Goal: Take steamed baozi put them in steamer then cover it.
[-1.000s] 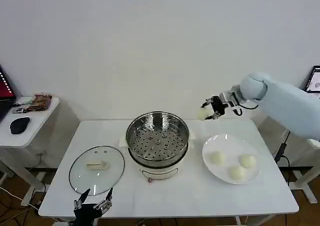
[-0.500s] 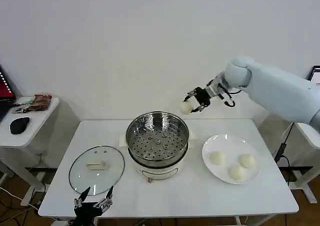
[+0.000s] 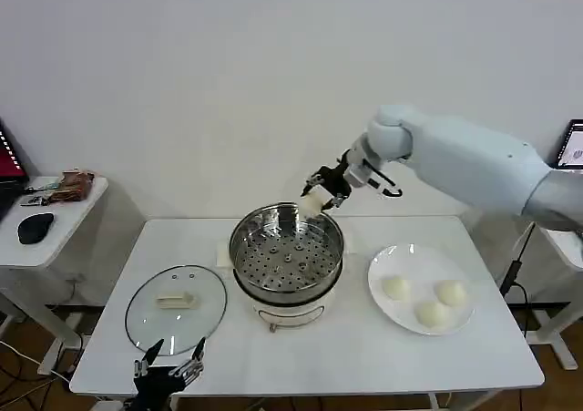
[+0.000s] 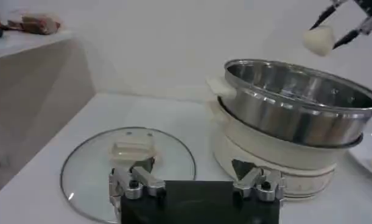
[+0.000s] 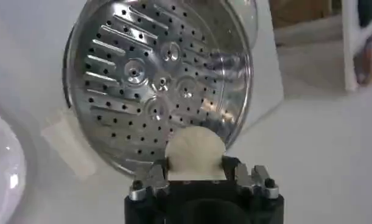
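My right gripper (image 3: 319, 195) is shut on a cream-white steamed baozi (image 3: 311, 203), held in the air just above the far rim of the steamer (image 3: 287, 253). In the right wrist view the baozi (image 5: 195, 153) sits between the fingers, with the perforated tray (image 5: 152, 85) beneath it. The left wrist view catches the same baozi (image 4: 318, 41) over the steel pot (image 4: 295, 100). Three more baozi (image 3: 394, 287) lie on the white plate (image 3: 412, 255) right of the steamer. The glass cover (image 3: 176, 307) rests flat on the table at the left. My left gripper (image 3: 170, 367) hangs open at the table's front edge, by the cover (image 4: 128, 164).
The white table (image 3: 301, 352) holds the cover, steamer and plate in a row. A small side table (image 3: 46, 238) with a mouse and oddments stands at the far left. Screens show at both side edges.
My right arm has carried the baozi leftward, from beside the plate to above the steamer's far rim. The left arm has stayed put.
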Robot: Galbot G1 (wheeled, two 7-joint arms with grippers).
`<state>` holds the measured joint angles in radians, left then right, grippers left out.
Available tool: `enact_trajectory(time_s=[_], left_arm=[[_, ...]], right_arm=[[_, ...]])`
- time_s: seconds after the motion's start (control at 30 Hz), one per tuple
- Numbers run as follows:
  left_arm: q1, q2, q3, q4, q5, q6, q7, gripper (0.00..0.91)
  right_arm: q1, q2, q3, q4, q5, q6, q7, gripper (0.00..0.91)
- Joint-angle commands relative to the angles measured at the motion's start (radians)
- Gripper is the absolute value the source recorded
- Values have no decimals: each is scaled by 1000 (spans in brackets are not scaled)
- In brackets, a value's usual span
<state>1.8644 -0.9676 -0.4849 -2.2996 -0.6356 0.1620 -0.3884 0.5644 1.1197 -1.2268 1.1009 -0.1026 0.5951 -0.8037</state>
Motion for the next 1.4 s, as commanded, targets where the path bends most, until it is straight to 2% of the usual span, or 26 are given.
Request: enact_trajectory(time_s=[0.03,0.33,0.47,0.63,0.8,1.4], left_arm=[[0,0,1,1,0,0,0,907],[6,-2,-3,-3,-4,0,1,907],[3,-3,-1,-1,-4,0,1,907],[8,-2,-1,-5,-4,0,1,907],[9,-4,0,-6,-4,0,1,907],[4,-2,3,-10,-7,1,1,907]], right_arm=[[-19,66,-8,-26,-136,89,36,595],[-62,97,-5,-53,-224,127,65,595],[-92,115,13,-83,-301,151,81,595],[-114,129,16,-105,-334,163,89,595],[-155,150,52,-155,-414,189,112,595],[-212,197,103,-240,-427,198,132,605]])
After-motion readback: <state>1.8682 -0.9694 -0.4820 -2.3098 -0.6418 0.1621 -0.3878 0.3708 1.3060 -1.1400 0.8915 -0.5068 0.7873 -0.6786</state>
